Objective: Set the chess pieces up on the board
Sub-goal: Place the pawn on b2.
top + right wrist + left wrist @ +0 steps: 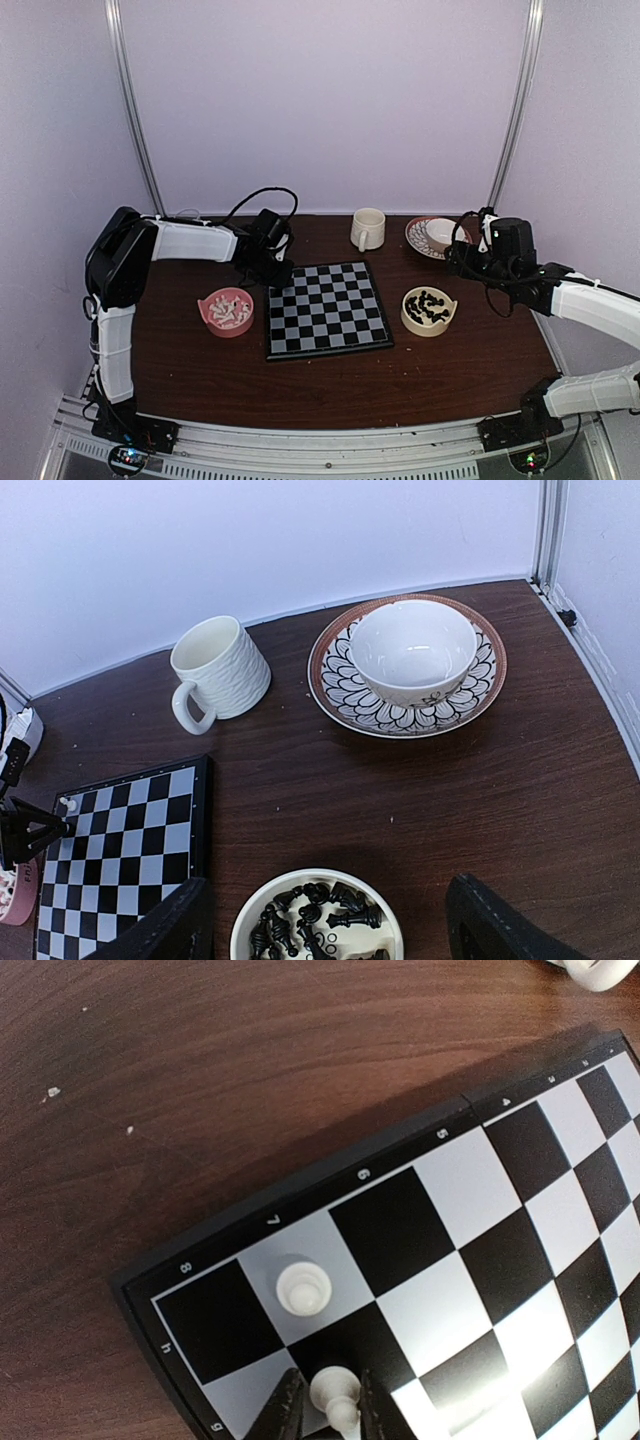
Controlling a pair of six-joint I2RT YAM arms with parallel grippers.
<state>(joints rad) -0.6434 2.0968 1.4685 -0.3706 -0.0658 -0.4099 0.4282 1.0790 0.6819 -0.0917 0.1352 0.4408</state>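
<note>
Top view: the left end effector (272, 268) hides the far-left corner of the board (327, 310), which lies mid-worktop. Left wrist: narrow jaws flank a white piece (334, 1392) that is cropped below; contact is unclear. Right wrist: the right end effector (328, 885) is spread wide and holds nothing.

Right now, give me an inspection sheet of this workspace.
Surface: dark brown wooden table, few pale crumbs.
Job's things: black-and-pale checked chessboard carries two small white plastic pieces near one corner; other white pieces in pink bowl, black pieces in cream bowl.
Clutter: ribbed cream mug; white bowl on patterned plate.
Jaws: left jaws flank one white piece, grip unclear; right jaws open, empty.
Cables: black cable loops above left arm.
Surroundings: pale walls, metal rails.
</note>
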